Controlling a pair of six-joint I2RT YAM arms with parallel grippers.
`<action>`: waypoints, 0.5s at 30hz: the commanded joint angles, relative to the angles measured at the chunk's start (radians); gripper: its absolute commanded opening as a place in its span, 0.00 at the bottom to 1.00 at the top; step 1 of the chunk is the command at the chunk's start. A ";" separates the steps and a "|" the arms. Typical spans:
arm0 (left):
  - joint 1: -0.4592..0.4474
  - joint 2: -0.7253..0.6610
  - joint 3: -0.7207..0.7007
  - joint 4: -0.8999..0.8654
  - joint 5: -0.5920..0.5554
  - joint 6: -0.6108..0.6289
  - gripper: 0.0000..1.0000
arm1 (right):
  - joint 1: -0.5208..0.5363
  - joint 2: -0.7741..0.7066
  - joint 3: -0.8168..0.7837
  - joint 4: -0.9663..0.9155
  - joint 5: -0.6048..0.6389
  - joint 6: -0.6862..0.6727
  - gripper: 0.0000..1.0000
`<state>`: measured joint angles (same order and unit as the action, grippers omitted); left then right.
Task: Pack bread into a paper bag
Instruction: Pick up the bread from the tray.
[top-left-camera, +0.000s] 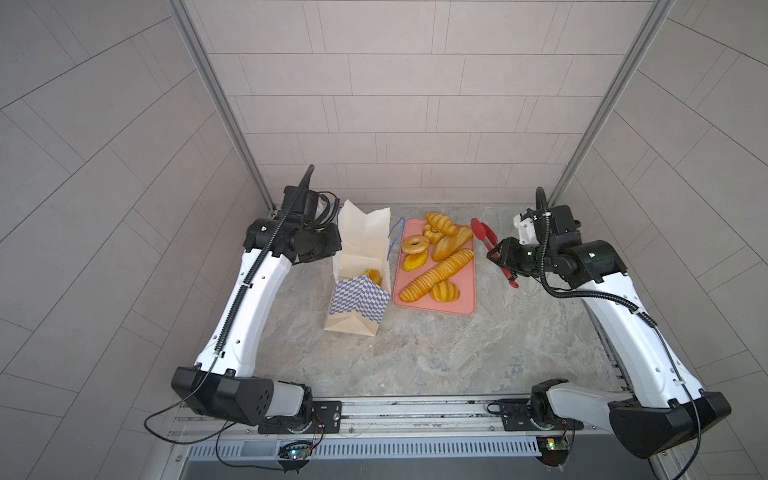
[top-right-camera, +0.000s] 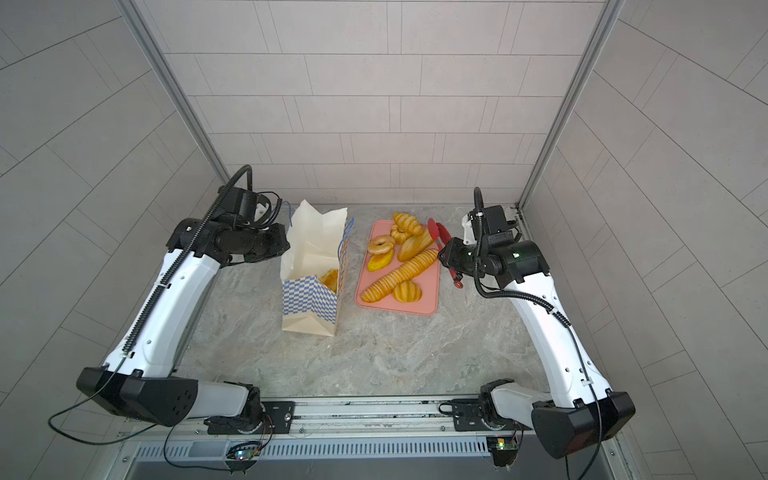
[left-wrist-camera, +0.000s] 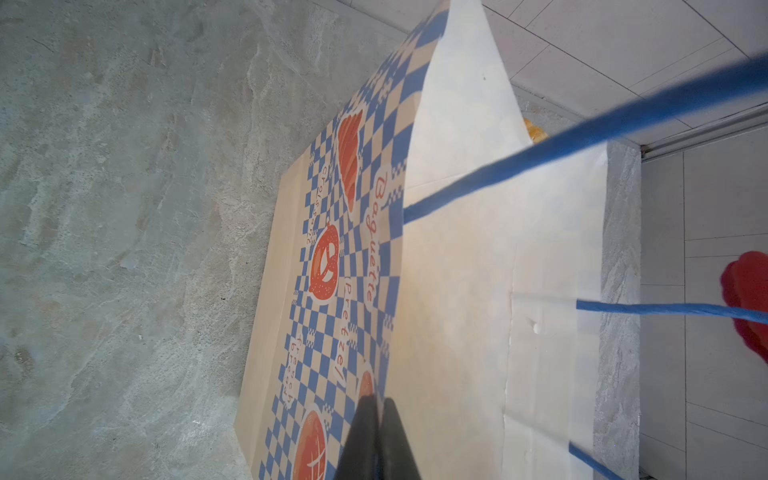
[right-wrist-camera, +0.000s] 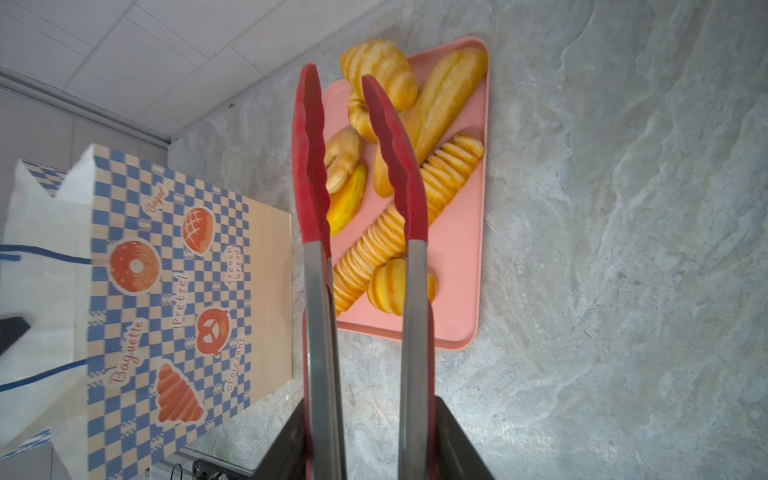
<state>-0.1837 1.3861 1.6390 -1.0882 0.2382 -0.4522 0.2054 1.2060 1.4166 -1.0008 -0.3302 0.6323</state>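
The paper bag (top-left-camera: 357, 299) (top-right-camera: 309, 301) stands upright and open on the stone table. One golden piece of bread (top-left-camera: 372, 275) lies inside it. My left gripper (left-wrist-camera: 377, 401) (top-left-camera: 336, 248) is shut on the bag's left wall at the rim (left-wrist-camera: 415, 291). Several more breads lie on the pink tray (top-left-camera: 457, 299) (right-wrist-camera: 453, 270), among them a long ridged baguette (top-left-camera: 436, 276) (right-wrist-camera: 449, 166), a ring doughnut (top-left-camera: 414, 245) and a croissant (top-left-camera: 441, 223). My right gripper (right-wrist-camera: 370, 440) (top-left-camera: 500, 259) is shut on red tongs (right-wrist-camera: 311, 145) (top-left-camera: 484, 235). The tong tips stand apart and empty, just right of the tray's far end.
The bag's blue cord handles (left-wrist-camera: 623, 120) (top-left-camera: 395, 235) hang loose, one towards the tray. Tiled walls and metal posts close in the back and both sides. The tray lies right of the bag with a narrow gap between them.
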 joint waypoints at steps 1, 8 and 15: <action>-0.003 -0.007 -0.008 0.006 -0.010 -0.001 0.00 | -0.007 -0.027 -0.037 -0.004 0.002 0.003 0.42; -0.003 -0.014 -0.022 0.009 -0.005 -0.002 0.00 | -0.007 -0.024 -0.174 0.022 -0.021 -0.006 0.43; -0.003 -0.016 -0.033 0.014 -0.001 -0.004 0.00 | 0.011 -0.020 -0.282 0.015 -0.046 0.003 0.43</action>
<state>-0.1837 1.3857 1.6150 -1.0843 0.2386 -0.4534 0.2073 1.2041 1.1488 -0.9936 -0.3630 0.6292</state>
